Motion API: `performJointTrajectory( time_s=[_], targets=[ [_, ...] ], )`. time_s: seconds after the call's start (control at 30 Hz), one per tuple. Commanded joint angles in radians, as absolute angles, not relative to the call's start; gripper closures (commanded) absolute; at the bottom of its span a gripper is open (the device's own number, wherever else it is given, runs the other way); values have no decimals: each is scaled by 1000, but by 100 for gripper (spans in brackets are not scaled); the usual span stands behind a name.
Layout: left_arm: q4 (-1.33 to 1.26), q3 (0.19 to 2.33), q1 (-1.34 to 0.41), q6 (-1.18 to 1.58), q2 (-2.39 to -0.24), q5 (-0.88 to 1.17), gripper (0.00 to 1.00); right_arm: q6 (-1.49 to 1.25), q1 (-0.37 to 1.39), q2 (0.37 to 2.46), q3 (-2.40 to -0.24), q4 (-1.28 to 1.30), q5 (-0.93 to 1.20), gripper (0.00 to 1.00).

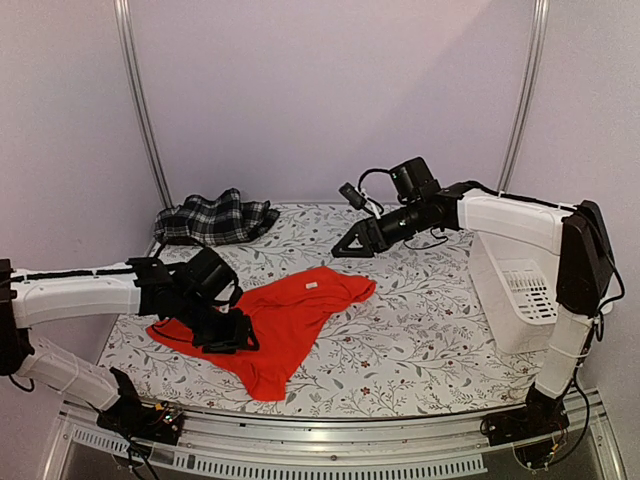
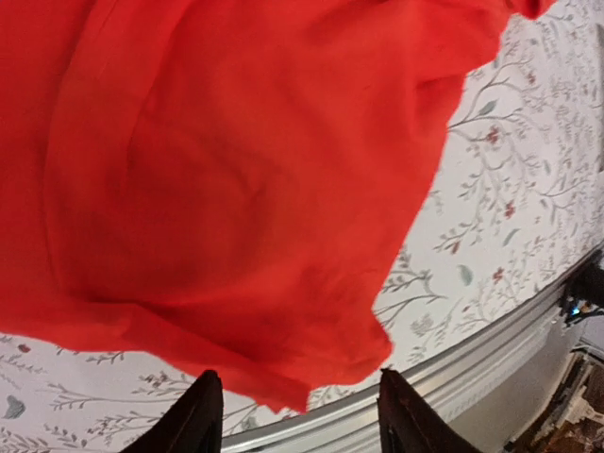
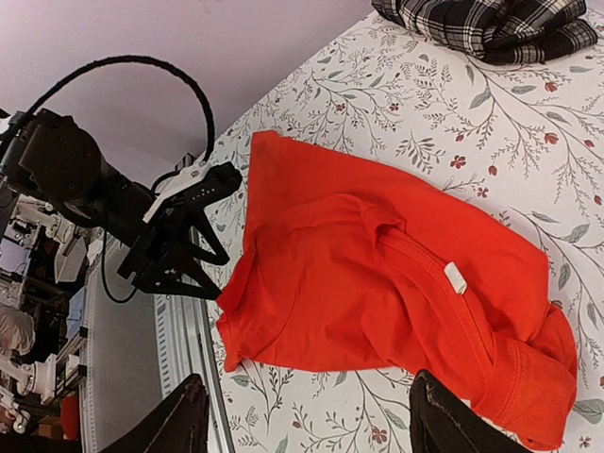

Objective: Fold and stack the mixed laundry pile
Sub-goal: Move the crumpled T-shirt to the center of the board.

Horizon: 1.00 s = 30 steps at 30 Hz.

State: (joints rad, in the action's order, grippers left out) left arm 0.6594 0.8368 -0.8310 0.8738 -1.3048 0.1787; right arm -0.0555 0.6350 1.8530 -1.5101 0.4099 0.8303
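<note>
The red shirt (image 1: 295, 320) lies crumpled and unfolded on the floral table cover (image 1: 420, 330), in the lower middle of the overhead view, collar and white label facing up. The plaid garment (image 1: 215, 218) sits bunched well apart from it, at the upper left of the cover against the back wall. We see the left gripper (image 2: 297, 425) at the shirt's lower left edge. In its own camera the red cloth fills the upper left of the frame, and a corner of the hem dips just above the jaws, which stand apart with nothing clamped between them. We cannot tell whether they touch the cloth. The right gripper (image 3: 311, 425) hangs above the cover to the upper right of the shirt, jaws wide and empty. The white basket (image 1: 520, 290) stands at the right edge.
</note>
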Motion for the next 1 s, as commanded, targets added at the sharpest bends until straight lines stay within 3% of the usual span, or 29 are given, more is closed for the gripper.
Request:
performJointTrajectory(
  time_s=[0.0, 0.1, 0.3, 0.53, 0.6, 0.77, 0.97],
  targets=[
    [627, 649, -830, 1133, -1127, 203, 35, -42, 635, 1901, -1550, 483, 719, 28],
    [542, 574, -829, 1183, -1084, 207, 28, -60, 636, 1980, -1611, 515, 692, 29],
    [450, 571, -850, 1177, -1163, 244, 24, -67, 658, 2157, -1747, 559, 655, 28],
    [512, 664, -863, 1149, -1352, 218, 26, -42, 672, 2318, -1910, 642, 545, 28],
    [541, 694, -865, 1142, -1401, 216, 34, -32, 672, 2348, -1920, 659, 494, 28],
    [617, 794, -866, 1091, -1432, 172, 71, -11, 672, 2380, -1873, 714, 385, 33],
    [748, 1061, -867, 928, -1519, 151, 100, 21, 672, 2305, -1677, 741, 324, 40]
  ],
)
